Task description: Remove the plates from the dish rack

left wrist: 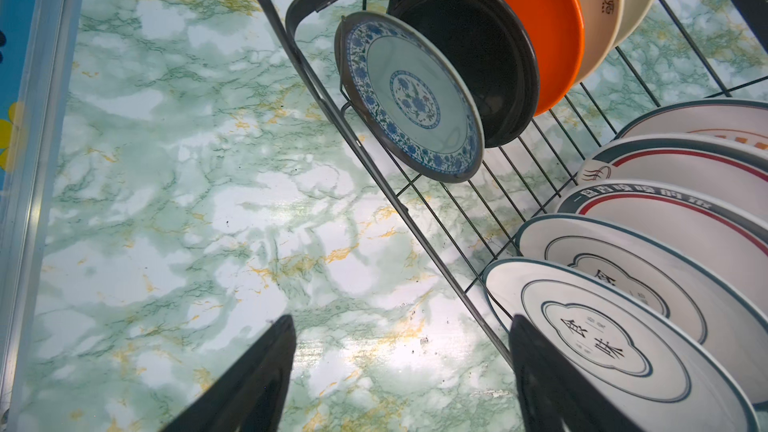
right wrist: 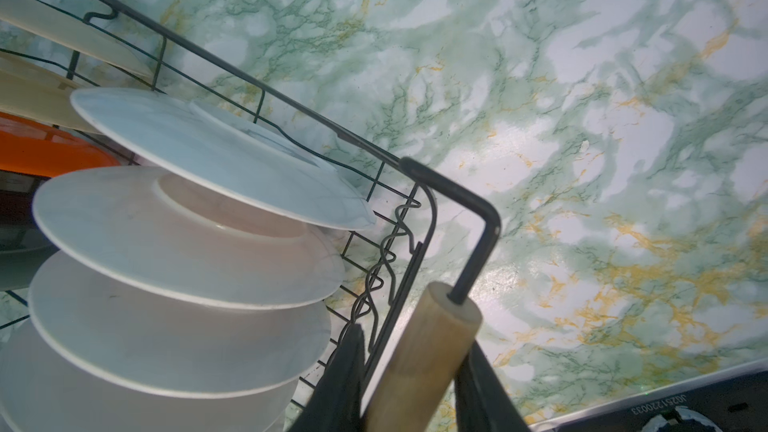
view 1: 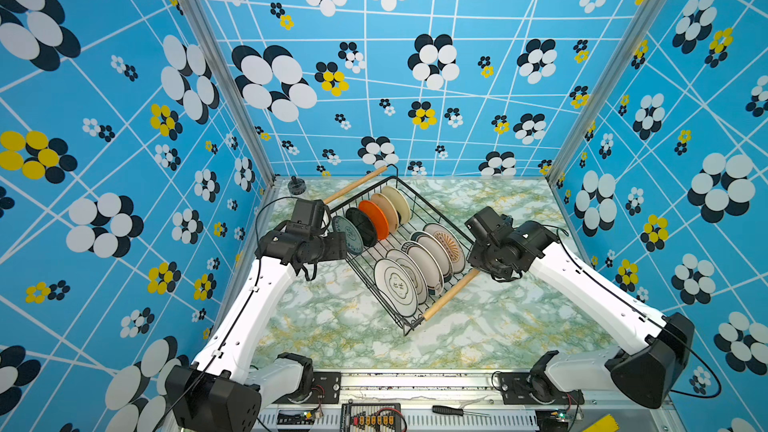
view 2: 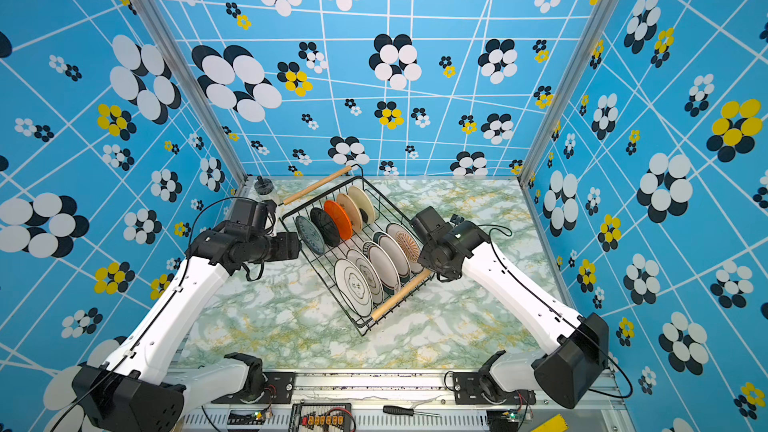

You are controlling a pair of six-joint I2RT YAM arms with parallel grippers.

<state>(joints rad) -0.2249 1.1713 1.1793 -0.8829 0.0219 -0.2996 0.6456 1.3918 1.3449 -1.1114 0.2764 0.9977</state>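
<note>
wooden handle of the dish rack: lies between the fingers of the right hand. hand narrow about it, one finger against the wood, a gap and a rack wire at the other. firm hold: cannot tell.

left hand: fingers wide, holding nothing, above bare tabletop, just outside the rack's rim.

plates: all upright in the rack's slots, none on the tabletop. large white printed plate just beside one left finger, across the rim. blue-patterned plate farther ahead of that hand, with black, orange, tan and cream ones ranked behind it.

step, as judged: opening stage. right hand at the handle to turn the rack, first plate not yet taken.

next move, as judged: right hand turns the rack by its handle, with all plates still in it.
</note>
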